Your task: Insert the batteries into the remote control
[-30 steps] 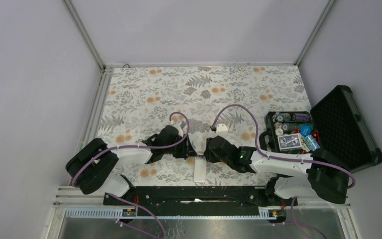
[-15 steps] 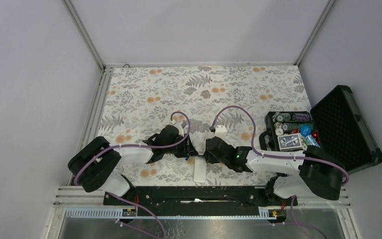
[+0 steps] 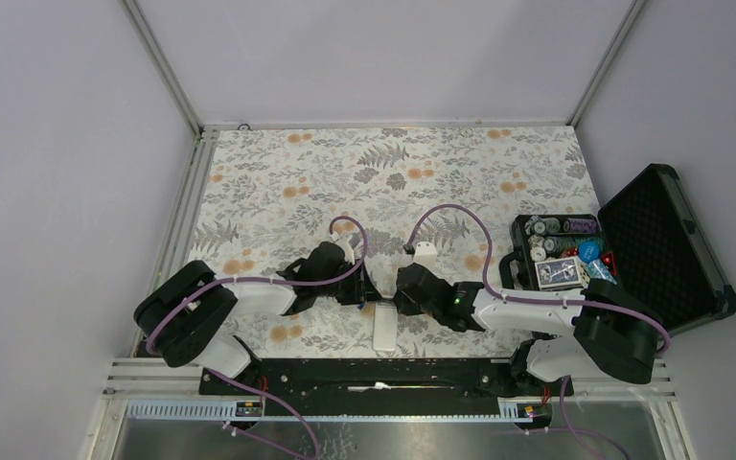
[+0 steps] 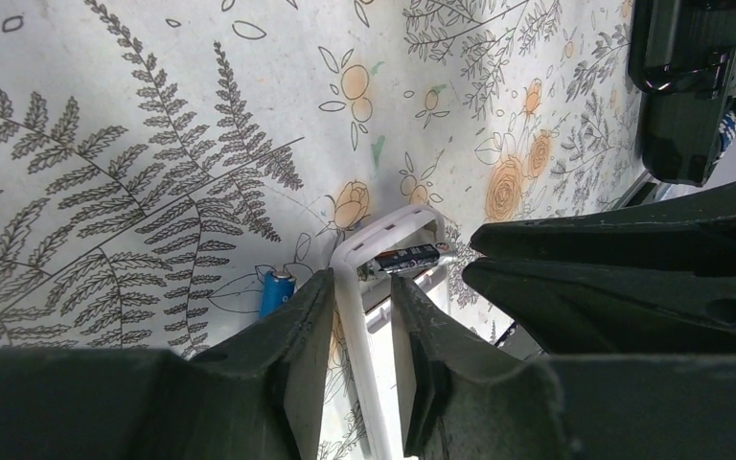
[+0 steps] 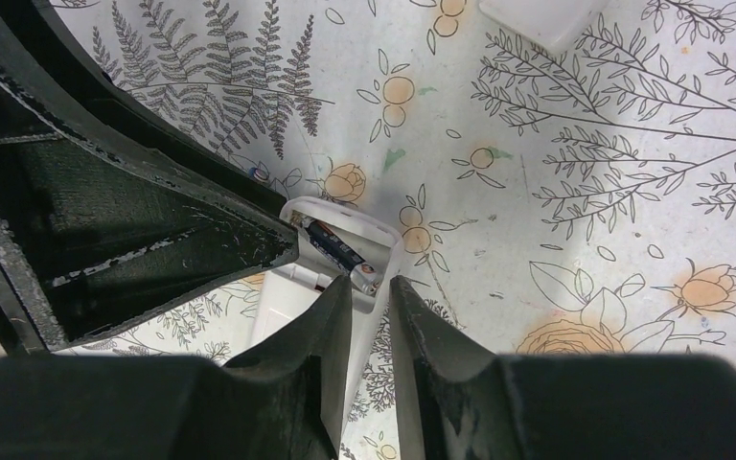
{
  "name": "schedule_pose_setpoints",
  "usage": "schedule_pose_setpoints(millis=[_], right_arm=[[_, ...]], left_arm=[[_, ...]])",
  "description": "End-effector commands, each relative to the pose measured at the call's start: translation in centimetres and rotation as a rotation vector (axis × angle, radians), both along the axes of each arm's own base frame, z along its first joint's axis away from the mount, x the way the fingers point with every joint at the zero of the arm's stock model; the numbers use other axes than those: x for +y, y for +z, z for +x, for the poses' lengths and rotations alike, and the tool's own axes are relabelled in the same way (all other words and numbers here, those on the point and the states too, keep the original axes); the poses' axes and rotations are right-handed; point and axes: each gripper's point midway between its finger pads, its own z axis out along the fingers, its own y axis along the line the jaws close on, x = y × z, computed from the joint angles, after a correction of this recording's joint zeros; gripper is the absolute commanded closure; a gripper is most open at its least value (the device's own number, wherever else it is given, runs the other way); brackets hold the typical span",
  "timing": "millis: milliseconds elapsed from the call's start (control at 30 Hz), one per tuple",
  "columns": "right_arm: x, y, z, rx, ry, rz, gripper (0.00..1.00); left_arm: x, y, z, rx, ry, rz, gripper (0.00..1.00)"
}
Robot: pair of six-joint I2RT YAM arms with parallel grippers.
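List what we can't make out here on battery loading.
Top external: the far end of the remote control, the seated battery and the loose battery are hidden under the left tool and right tool.
Left wrist: its fingers cover the remote's lower part; contact unclear.
Right wrist: its fingers hide part of the battery bay; a white piece is cut off by the top edge.
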Motion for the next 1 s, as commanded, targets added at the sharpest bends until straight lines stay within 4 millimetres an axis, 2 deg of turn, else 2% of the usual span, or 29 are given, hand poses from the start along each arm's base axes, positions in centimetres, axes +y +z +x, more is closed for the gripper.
schedule_pose_setpoints(millis=[0, 600, 967], right_arm=[[1.1, 1.2, 1.0, -0.022, -0.027, 0.049, 0.73], [2.1, 0.9, 0.8, -0.002, -0.005, 0.075, 0.76], [2.4, 0.6, 0.8, 0.004, 0.0, 0.07, 0.82]], left_arm=[[-0.6, 0.4, 0.3, -0.016, -0.007, -0.04, 0.7], [-0.5, 0.0, 0.2, -0.006, -0.008, -0.033, 0.72], [-0.6, 0.0, 0.2, -0.003, -0.011, -0.035, 0.73]])
